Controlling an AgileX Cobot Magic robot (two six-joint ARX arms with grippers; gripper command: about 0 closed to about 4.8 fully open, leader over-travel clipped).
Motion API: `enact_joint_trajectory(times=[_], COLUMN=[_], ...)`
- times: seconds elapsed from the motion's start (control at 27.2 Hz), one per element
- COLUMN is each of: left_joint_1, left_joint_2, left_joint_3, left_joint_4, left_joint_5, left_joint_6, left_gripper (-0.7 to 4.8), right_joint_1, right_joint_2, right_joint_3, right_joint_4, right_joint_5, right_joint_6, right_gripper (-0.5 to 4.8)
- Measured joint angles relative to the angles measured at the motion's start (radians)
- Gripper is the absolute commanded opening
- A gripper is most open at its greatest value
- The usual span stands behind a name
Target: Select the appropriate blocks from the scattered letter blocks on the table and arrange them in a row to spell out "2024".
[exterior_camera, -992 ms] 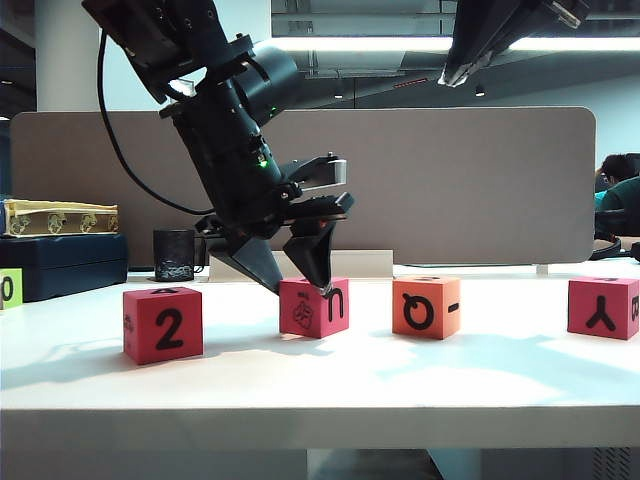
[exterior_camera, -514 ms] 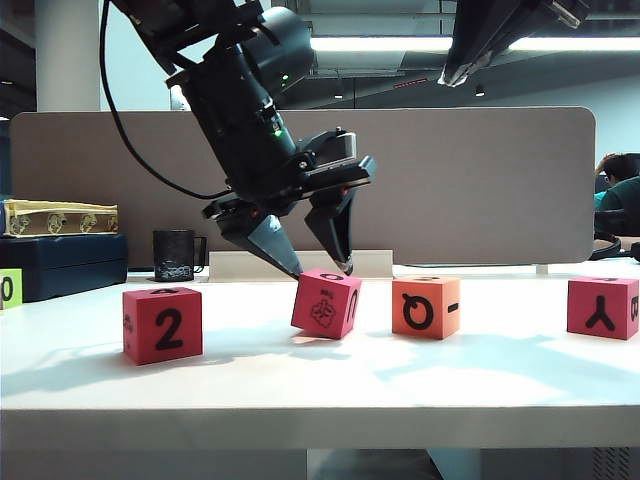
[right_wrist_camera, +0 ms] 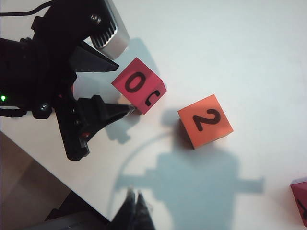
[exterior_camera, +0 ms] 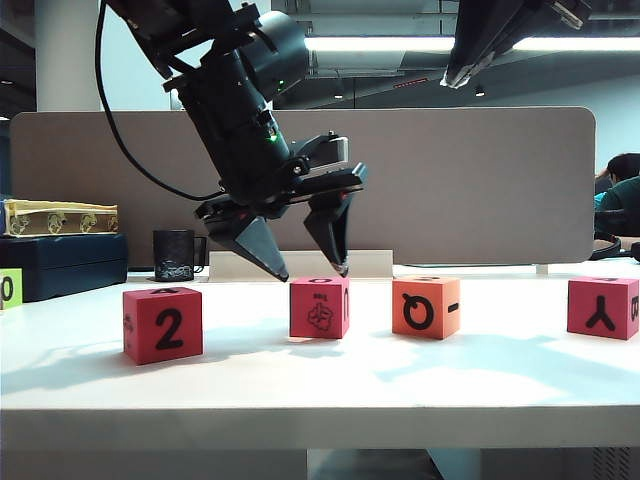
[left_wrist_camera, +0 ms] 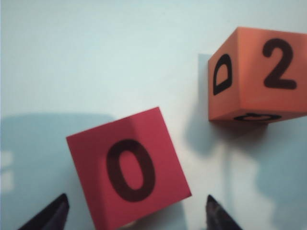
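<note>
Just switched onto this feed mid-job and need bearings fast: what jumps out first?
The left gripper hangs open just above the pink-red block showing 0 on top, second from the left on the table. Right beside it sits the orange block with 2 on top. The right gripper is shut, high over the right side.

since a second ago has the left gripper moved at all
Yes. In the exterior view the left gripper has lifted off the pink block it straddled; its open tips now hang just above the block's top, nearer the divider panel's lower edge.
</note>
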Motion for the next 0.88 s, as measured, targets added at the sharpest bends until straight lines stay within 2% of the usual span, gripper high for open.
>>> enact_joint_trajectory(times=[0.26,0.48,0.66,0.88], left_joint_1=[-0.003,-0.008,-0.008,-0.02], left_joint_2=[0.001,0.023,0.039,0.039], left_joint_3=[0.0,0.002,0.009,0.048], left_joint_4=[0.011,0.071,0.085,0.032], left_joint_5=[0.021,0.02,-0.019,0.001], left_joint_6=[-0.072,-0.127,-0.127,-0.13], left_gripper=[3.82,3.82,3.82,3.82], right_joint_1=[0.0,0.0,0.0,0.0], right_joint_2=[0.0,0.0,0.0,0.0], right_joint_3=[0.0,0.0,0.0,0.0], right_joint_4=[-0.015,-0.018,-0.029,-0.037], right_joint_5=[0.0,0.0,0.0,0.0], right_joint_6=[0.0,0.0,-0.003,-0.006], right_gripper=[-0.03,-0.03,-0.03,-0.03])
